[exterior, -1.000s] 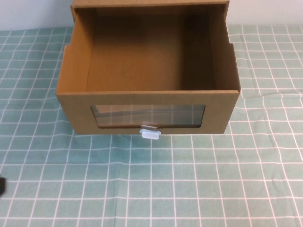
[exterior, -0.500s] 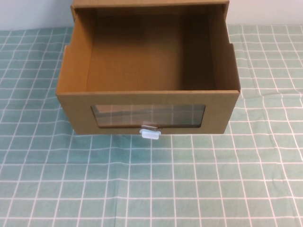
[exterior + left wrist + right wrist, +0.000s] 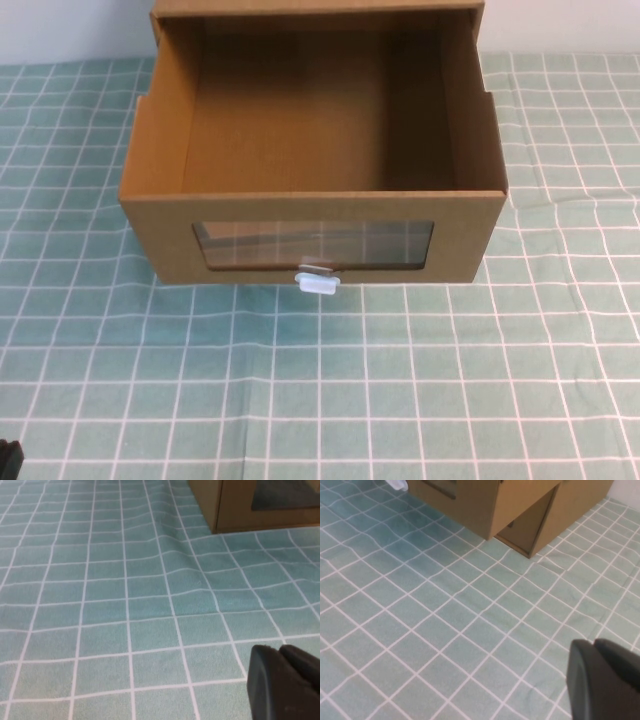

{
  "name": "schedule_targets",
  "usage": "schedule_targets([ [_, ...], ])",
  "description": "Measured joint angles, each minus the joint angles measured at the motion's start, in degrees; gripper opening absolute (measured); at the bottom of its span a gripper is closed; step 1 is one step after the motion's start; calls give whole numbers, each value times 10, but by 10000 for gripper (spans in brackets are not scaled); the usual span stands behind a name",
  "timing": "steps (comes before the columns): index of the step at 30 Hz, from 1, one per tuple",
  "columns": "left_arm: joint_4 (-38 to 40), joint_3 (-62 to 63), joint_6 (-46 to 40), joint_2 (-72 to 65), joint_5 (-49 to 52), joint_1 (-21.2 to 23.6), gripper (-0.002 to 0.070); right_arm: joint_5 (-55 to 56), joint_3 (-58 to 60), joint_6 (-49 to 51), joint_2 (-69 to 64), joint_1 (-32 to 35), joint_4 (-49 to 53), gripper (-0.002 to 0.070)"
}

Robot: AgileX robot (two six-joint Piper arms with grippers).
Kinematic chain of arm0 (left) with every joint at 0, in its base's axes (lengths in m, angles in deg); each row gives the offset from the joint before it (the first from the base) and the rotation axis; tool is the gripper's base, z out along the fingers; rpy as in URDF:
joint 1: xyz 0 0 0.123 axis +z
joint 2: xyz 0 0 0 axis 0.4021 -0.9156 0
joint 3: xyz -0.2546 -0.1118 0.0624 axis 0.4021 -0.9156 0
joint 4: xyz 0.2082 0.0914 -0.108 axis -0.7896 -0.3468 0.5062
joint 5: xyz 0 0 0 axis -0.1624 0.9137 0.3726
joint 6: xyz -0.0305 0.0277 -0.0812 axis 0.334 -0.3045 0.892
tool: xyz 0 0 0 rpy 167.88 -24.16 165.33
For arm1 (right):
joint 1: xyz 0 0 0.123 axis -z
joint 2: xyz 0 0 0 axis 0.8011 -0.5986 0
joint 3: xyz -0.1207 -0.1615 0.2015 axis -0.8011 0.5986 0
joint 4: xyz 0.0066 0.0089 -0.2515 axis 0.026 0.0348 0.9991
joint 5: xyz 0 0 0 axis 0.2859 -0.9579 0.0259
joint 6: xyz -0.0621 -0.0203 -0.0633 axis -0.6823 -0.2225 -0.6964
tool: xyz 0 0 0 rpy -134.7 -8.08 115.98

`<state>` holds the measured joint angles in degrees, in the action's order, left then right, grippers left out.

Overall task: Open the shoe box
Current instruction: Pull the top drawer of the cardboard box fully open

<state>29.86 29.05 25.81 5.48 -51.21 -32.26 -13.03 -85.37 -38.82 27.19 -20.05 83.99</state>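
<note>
The brown cardboard shoe box (image 3: 315,215) stands at the back middle of the table. Its drawer is slid out toward me and its inside is bare. The front panel has a clear window (image 3: 313,245) and a white pull tab (image 3: 317,281). My left gripper (image 3: 7,457) shows only as a dark tip at the near left corner, far from the box. In its wrist view the left gripper (image 3: 280,650) is shut and holds nothing. The right gripper (image 3: 595,644) is also shut and holds nothing, low over the cloth, with the box (image 3: 485,500) ahead of it.
A green cloth with a white grid (image 3: 400,380) covers the table and lies slightly wrinkled near the box corner (image 3: 172,545). A white wall rises behind the box.
The left gripper's dark tip has moved from the left edge down to the near left corner of the high view. The box has not moved.
</note>
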Motion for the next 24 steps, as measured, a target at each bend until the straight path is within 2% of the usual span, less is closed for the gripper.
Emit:
schedule_targets([
  [24,-8,0,3,0,5,0,-5,0,0,0,0,3,0,-13],
])
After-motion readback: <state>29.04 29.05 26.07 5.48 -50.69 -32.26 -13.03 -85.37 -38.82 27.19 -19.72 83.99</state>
